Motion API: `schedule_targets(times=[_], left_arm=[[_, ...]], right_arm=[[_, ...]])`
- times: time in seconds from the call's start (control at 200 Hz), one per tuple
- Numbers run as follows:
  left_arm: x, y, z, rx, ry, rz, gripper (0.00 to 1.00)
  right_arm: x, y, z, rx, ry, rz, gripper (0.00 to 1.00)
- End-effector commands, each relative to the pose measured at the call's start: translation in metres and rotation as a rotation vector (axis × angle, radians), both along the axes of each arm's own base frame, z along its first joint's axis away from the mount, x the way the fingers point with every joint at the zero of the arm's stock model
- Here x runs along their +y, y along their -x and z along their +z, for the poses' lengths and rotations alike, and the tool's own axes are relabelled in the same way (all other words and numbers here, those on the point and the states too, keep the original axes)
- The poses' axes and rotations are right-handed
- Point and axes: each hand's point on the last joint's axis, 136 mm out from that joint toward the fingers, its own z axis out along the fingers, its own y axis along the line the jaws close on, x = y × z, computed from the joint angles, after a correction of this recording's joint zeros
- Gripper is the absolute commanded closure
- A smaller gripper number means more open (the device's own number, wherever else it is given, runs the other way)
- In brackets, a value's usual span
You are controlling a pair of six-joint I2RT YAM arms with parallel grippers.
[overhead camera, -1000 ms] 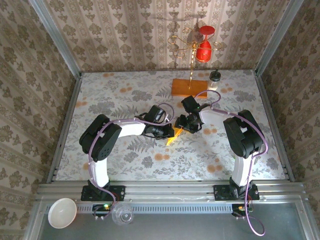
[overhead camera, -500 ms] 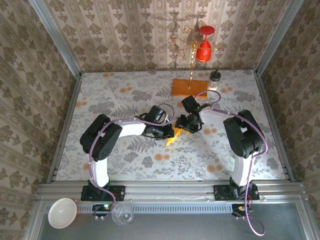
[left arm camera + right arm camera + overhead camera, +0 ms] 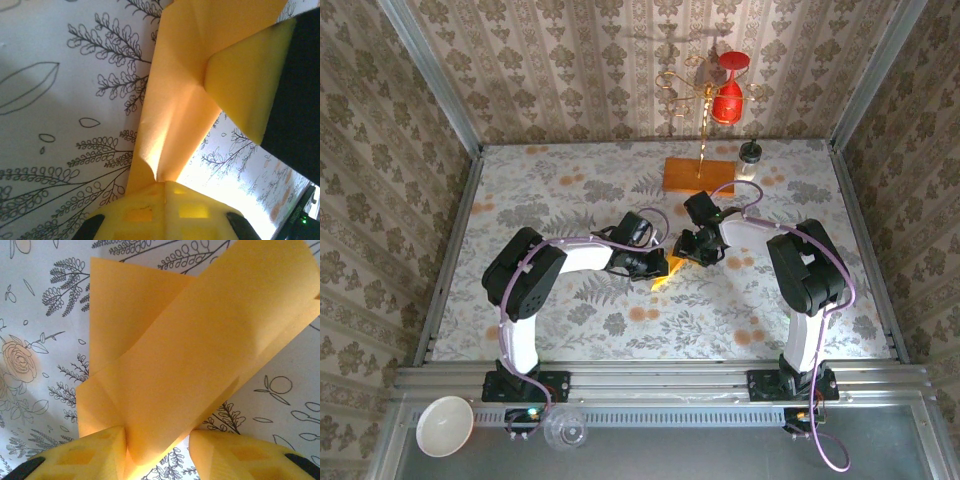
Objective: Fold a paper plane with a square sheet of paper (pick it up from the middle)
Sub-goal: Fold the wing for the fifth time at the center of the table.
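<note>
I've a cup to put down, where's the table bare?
Bare: the back-left corner, between the left wall and the brown wooden block; also the front strip along the metal rail. Crowded: centre, around the folded orange-yellow paper.

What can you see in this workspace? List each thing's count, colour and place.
paper sheet: one, orange-yellow, part-folded, centre, between the tools
wooden block: one, brown-orange, far side
wire stand: one, gold, rising from the block
goblet: one, red, hanging on the stand
small bottle: one, black-capped, right of the block
bowl: one, white, near-left corner
cup: one, clear, beside the bowl
left tool: one, yellow fingers, shut on the paper
right tool: one, yellow fingers, open around the paper
</note>
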Motion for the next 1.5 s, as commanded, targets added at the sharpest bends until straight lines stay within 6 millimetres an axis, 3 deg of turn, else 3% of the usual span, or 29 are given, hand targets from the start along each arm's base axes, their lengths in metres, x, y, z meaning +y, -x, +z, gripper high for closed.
schedule_targets(times=[0.0, 0.115, 0.205, 0.49, 0.77, 0.95, 1.195, 1.491], left_arm=[[0.005, 0.001, -0.007, 0.03, -0.04, 0.011, 0.93], [0.008, 0.002, -0.013, 0.047, -0.055, 0.015, 0.94], [0.01, 0.004, -0.016, 0.059, -0.069, 0.014, 0.94], [0.012, 0.012, -0.025, 0.096, -0.081, -0.005, 0.95], [0.013, 0.014, -0.027, 0.102, -0.088, -0.011, 0.95], [0.012, 0.013, -0.028, 0.104, -0.088, -0.011, 0.96], [0.012, 0.014, -0.027, 0.108, -0.088, -0.008, 0.97], [0.018, 0.018, -0.03, 0.118, -0.104, 0.008, 0.97]], right_arm=[[-0.025, 0.046, -0.076, 0.194, 0.141, 0.002, 0.57], [-0.024, 0.045, -0.074, 0.189, 0.13, 0.0, 0.57], [-0.017, 0.039, -0.061, 0.158, 0.062, -0.01, 0.54], [-0.017, 0.024, 0.028, -0.066, -0.074, 0.014, 0.49], [0.022, 0.017, 0.067, -0.171, -0.268, 0.092, 0.73], [0.033, 0.008, 0.061, -0.163, -0.266, 0.105, 0.84], [0.039, -0.001, 0.04, -0.124, -0.246, 0.102, 0.89], [0.02, 0.001, 0.012, -0.089, -0.178, 0.05, 0.9]])
